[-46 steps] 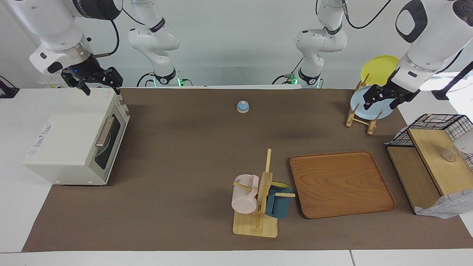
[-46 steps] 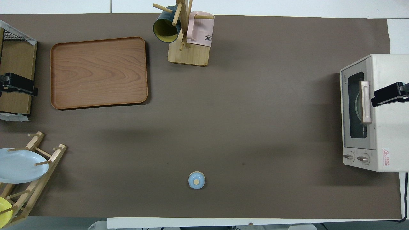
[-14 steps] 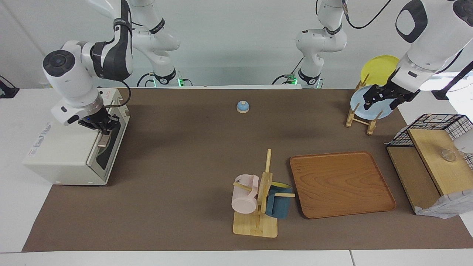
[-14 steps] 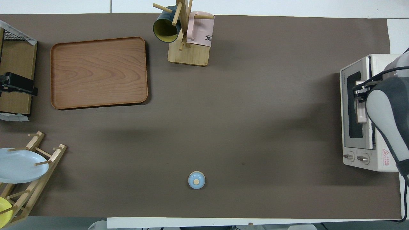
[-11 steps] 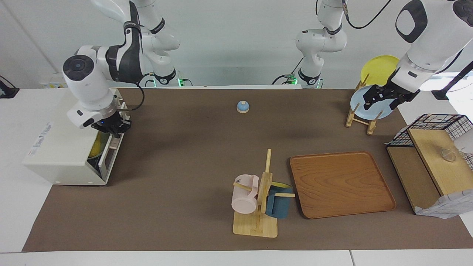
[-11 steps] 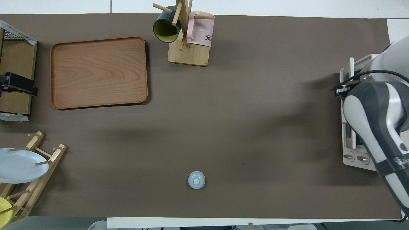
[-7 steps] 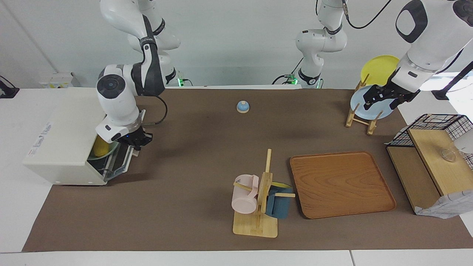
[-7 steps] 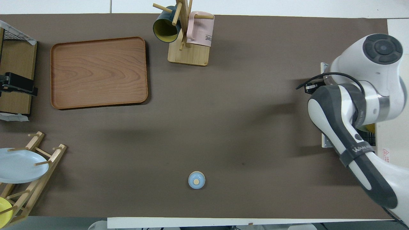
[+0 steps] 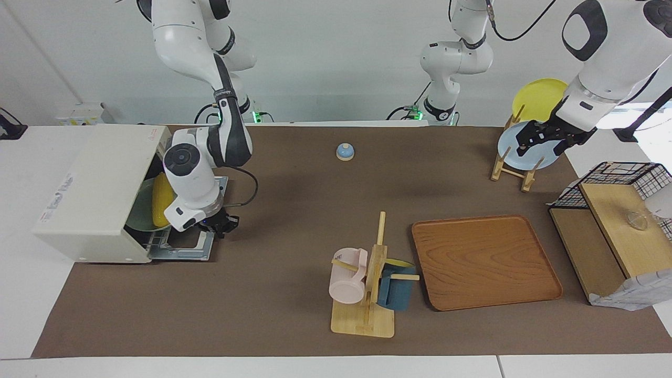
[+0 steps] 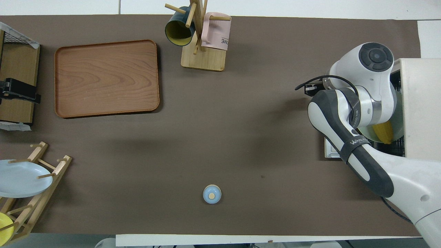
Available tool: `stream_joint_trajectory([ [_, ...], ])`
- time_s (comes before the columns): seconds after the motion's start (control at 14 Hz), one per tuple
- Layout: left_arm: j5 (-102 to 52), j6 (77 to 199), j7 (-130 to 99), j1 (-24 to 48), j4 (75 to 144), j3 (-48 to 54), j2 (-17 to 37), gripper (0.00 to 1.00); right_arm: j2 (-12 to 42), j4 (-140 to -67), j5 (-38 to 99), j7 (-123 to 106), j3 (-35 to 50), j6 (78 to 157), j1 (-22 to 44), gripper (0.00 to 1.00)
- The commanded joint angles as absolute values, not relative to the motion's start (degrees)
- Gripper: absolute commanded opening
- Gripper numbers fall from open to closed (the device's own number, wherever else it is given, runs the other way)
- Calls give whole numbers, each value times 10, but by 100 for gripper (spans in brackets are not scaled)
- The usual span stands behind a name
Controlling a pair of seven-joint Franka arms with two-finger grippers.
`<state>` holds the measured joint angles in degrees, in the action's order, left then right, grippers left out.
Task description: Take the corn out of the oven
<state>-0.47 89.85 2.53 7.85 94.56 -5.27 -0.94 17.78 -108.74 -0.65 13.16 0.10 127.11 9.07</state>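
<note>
First, facing the robots: oven (image 9: 89,194) at the tabletop's right-arm edge, door (image 9: 184,247) dropped flat. Corn (image 9: 161,199) inside, lying on a green plate (image 9: 137,212). Right pincer (image 9: 221,224) low at the door's outer edge, opening impossible to tell. Left pincer (image 9: 543,139) spread wide, empty, waiting over the plate rack (image 9: 512,168).

Next, from overhead: corn (image 10: 383,131) peeking out of the oven (image 10: 422,103) beside the right arm.

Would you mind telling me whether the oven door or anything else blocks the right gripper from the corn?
Nothing visible does: the oven door lies folded down, the corn is exposed inside, and the right gripper is at the door's edge.
</note>
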Motion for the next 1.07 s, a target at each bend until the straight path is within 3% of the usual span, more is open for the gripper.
stream_joint_trajectory([
  [0.0, 5, 889, 33, 77, 936, -53, -6, 100, 169, -1048, 14, 163, -3, 1221, 117, 34],
  [0.07, 5, 889, 33, 77, 936, -53, -6, 100, 150, -1040, 14, 164, -7, 1183, 104, 50],
  [0.21, 5, 889, 33, 77, 936, -53, -6, 100, 116, -1048, 7, 163, -8, 1107, 70, 60],
  [0.36, 5, 889, 33, 77, 936, -53, -6, 100, 108, -1051, -11, 163, -8, 1065, 48, 60],
  [1.0, 5, 889, 33, 77, 936, -53, -6, 100, 78, -1142, -29, 106, -8, 1113, -12, 59],
])
